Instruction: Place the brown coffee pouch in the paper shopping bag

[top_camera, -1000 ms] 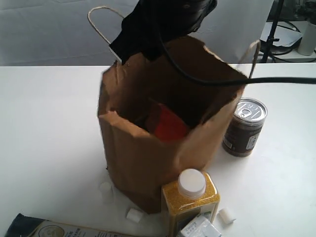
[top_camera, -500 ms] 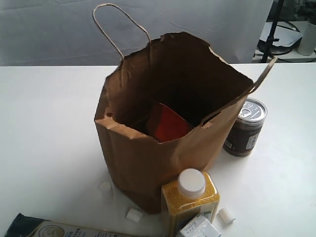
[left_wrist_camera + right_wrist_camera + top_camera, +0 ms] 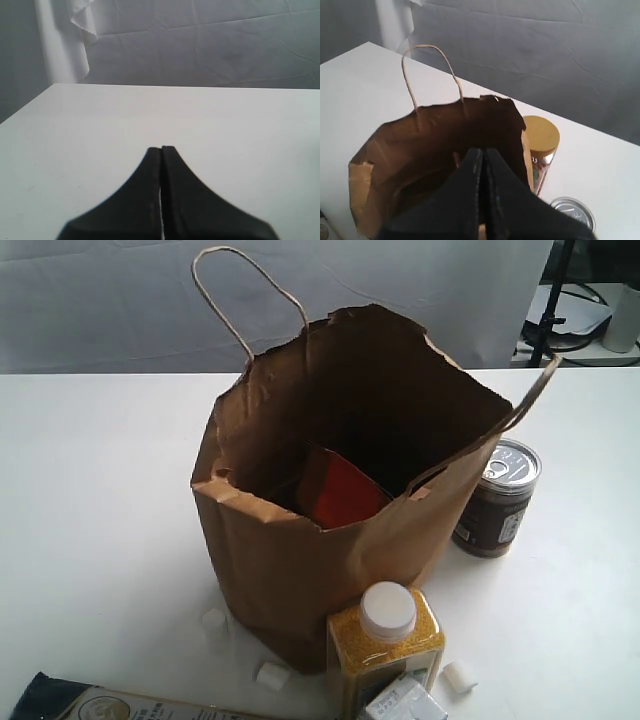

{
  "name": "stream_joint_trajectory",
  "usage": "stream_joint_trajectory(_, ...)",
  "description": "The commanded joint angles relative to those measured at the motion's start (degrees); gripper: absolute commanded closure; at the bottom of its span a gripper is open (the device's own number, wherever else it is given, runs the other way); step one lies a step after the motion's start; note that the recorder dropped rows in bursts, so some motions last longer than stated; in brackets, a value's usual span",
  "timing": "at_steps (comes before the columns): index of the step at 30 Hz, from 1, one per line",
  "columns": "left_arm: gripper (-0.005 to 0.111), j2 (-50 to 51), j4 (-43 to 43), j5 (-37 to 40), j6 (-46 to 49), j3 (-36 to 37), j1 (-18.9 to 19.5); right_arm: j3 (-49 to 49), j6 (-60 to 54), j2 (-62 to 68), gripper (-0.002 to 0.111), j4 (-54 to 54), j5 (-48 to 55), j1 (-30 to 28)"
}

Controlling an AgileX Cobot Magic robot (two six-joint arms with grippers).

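Observation:
The paper shopping bag stands open in the middle of the white table, one loop handle upright at the back. Inside it leans the brown coffee pouch; mostly its orange-red label shows, the rest is lost in the bag's shadow. Neither gripper appears in the exterior view. My right gripper is shut and empty, high above the bag's mouth, and it hides the pouch. Shut and empty too, my left gripper hangs over bare table.
A dark brown can with a silver lid stands right of the bag. A yellow bottle with a white cap and a white box stand at the bag's front. A dark flat package lies front left. A gold-lidded jar stands beside the bag.
A second ago a black arm and its cable hung over the bag's far rim; it has left the exterior view. The pouch stays inside the bag.

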Motion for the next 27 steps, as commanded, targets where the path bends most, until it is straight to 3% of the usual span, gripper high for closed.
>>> stream_joint_trajectory(1,0.107,-0.2,0.3,-0.1,-0.2,0.2,0.2,11.7,11.8,-7.4,0.108,-8.2,-3.5,0.1)
stream_joint_trajectory(4,0.107,-0.2,0.3,-0.1,-0.2,0.2,0.2,19.5,13.5,-12.5,0.108,-7.8,-4.7,-0.8)
stream_joint_trajectory(7,0.107,-0.2,0.3,-0.1,-0.2,0.2,0.2,25.7,11.6,-17.5,0.108,-2.9,-7.4,-5.2)
stream_joint_trajectory(16,0.107,-0.2,0.3,-0.1,-0.2,0.2,0.2,45.9,-6.6,-32.4,0.108,18.6,-25.8,-33.1)
stream_joint_trajectory(23,0.107,-0.2,0.3,-0.1,-0.2,0.2,0.2,59.7,-12.5,-41.9,0.108,26.8,-38.4,-46.7)
stream_joint_trajectory(27,0.107,-0.2,0.3,-0.1,-0.2,0.2,0.2,65.0,-19.4,-48.0,0.108,30.9,-42.1,-50.9)
